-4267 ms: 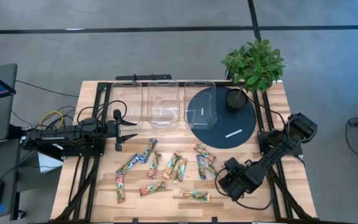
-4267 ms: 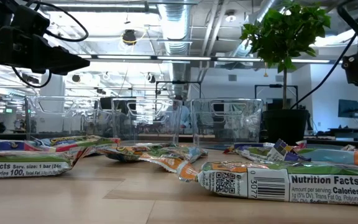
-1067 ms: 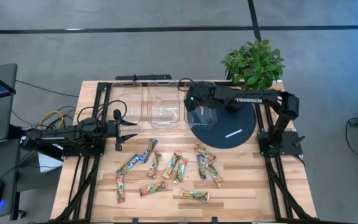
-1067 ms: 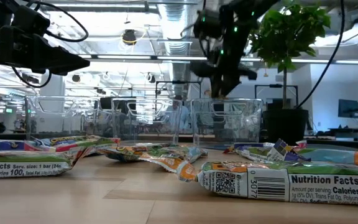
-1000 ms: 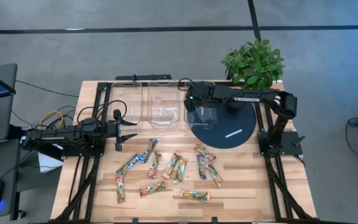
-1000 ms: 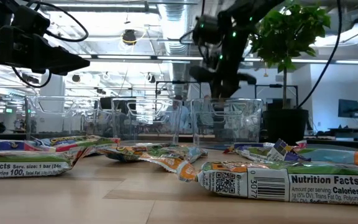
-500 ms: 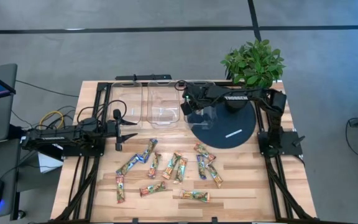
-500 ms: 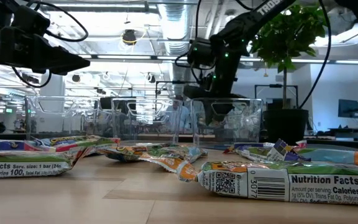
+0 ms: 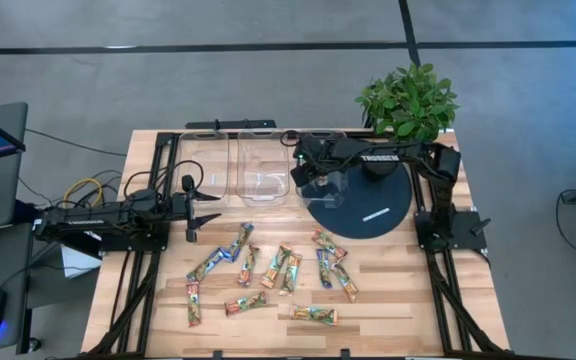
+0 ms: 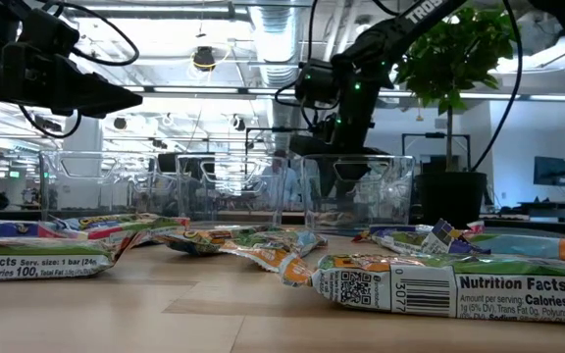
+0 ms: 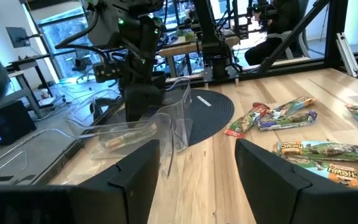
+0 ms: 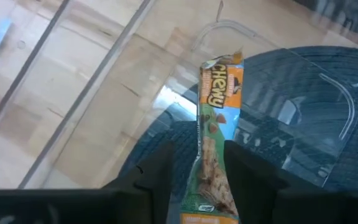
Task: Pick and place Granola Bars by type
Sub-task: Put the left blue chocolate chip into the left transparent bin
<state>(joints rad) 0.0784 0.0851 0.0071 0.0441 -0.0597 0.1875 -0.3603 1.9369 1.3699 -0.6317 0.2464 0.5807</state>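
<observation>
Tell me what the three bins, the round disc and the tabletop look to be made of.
Bins: clear rigid plastic, probably; the wood shows through them and their edges glint. Disc: dark and matte, with a fine ribbed texture in the right wrist view, perhaps rubber or fabric; unclear. Tabletop: light wood with visible planks and grain, smooth finish.

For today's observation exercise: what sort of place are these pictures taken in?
Probably a robotics lab or workshop: a wooden table framed with black rails, exposed ceiling ducts, and monitors on desks behind.
</observation>
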